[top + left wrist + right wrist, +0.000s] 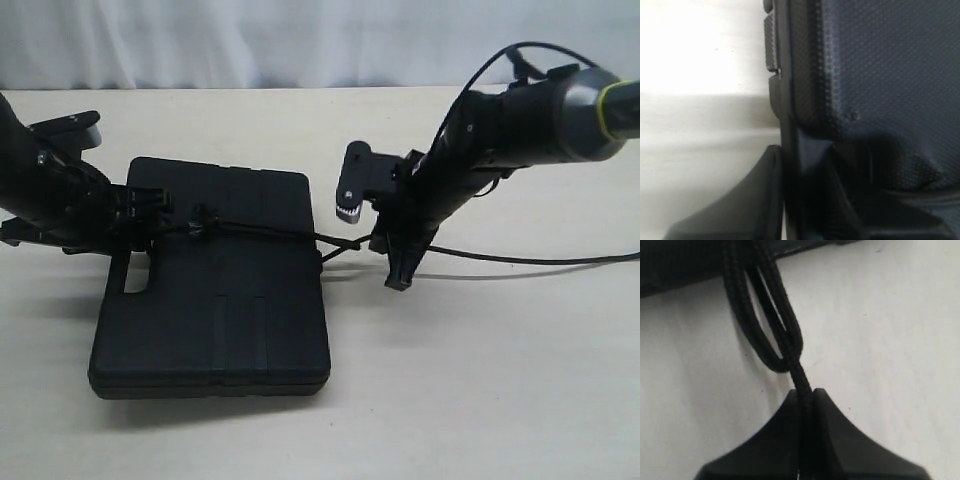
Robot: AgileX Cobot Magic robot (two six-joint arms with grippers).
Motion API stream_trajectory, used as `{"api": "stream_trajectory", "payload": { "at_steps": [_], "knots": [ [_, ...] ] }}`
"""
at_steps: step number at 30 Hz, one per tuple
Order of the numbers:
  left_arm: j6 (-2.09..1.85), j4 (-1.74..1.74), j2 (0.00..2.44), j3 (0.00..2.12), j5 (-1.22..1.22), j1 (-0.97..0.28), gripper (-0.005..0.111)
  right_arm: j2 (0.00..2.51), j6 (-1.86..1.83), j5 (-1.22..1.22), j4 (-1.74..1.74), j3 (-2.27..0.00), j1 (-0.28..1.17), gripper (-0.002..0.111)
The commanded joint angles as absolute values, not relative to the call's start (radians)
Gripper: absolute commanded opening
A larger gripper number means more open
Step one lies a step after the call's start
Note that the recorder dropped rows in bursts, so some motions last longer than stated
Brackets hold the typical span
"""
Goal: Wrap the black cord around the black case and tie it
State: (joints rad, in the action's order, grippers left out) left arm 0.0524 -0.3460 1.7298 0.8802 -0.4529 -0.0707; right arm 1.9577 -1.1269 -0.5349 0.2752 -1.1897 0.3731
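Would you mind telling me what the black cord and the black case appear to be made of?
The black case looks like hard moulded plastic, matte: a fine pebbled texture and moulded ridges show. The black cord looks like braided textile, matte: woven strands show where the right hand pinches it; which fibre, I cannot tell.

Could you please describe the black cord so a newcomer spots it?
Find the flat rectangular matte black plastic case on the pale table. A thin matte black braided cord crosses its top to the right gripper, whose fingers pinch it. Unlike the loose cable arching above that arm, it is braided and taut.
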Motion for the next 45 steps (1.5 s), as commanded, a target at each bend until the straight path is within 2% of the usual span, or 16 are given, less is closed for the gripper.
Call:
{"api": "stream_trajectory", "payload": {
  "at_steps": [1, 6, 11, 18, 25, 35, 38, 41, 43, 45],
  "knots": [
    [0.046, -0.350, 1.718, 0.887, -0.394, -0.069, 0.000, 1.848, -1.079, -0.610, 0.248, -1.192, 0.289, 0.004],
    [0.046, -0.350, 1.718, 0.885, -0.355, -0.069, 0.000, 1.791, -1.035, -0.688, 0.248, -1.190, 0.184, 0.004],
    [0.048, -0.350, 1.718, 0.885, -0.318, -0.069, 0.000, 1.789, -0.979, -0.705, 0.248, -1.167, 0.136, 0.004],
    [0.048, -0.355, 1.718, 0.885, -0.277, -0.071, 0.000, 1.789, -0.858, -0.605, 0.242, -1.103, 0.136, 0.004],
    [0.048, -0.362, 1.729, 0.885, -0.246, -0.071, 0.000, 1.825, -0.661, -0.609, 0.128, -1.099, 0.136, 0.004],
    [0.048, -0.436, 1.857, 0.909, -0.248, -0.071, 0.000, 1.878, -0.415, -0.590, 0.033, -1.104, 0.136, 0.004],
    [0.048, -0.439, 1.879, 0.926, -0.239, -0.078, 0.007, 1.886, -0.402, -0.573, 0.033, -1.104, 0.136, 0.004],
    [0.048, -0.439, 1.907, 0.939, -0.210, -0.100, 0.022, 1.895, -0.402, -0.569, 0.033, -1.104, 0.136, 0.006],
    [0.048, -0.439, 1.922, 0.958, -0.222, -0.117, 0.033, 1.898, -0.383, -0.569, 0.033, -1.104, 0.136, 0.013],
    [0.048, -0.430, 1.928, 0.988, -0.260, -0.128, 0.041, 1.898, -0.353, -0.571, 0.033, -1.104, 0.136, 0.024]
  ]
}}
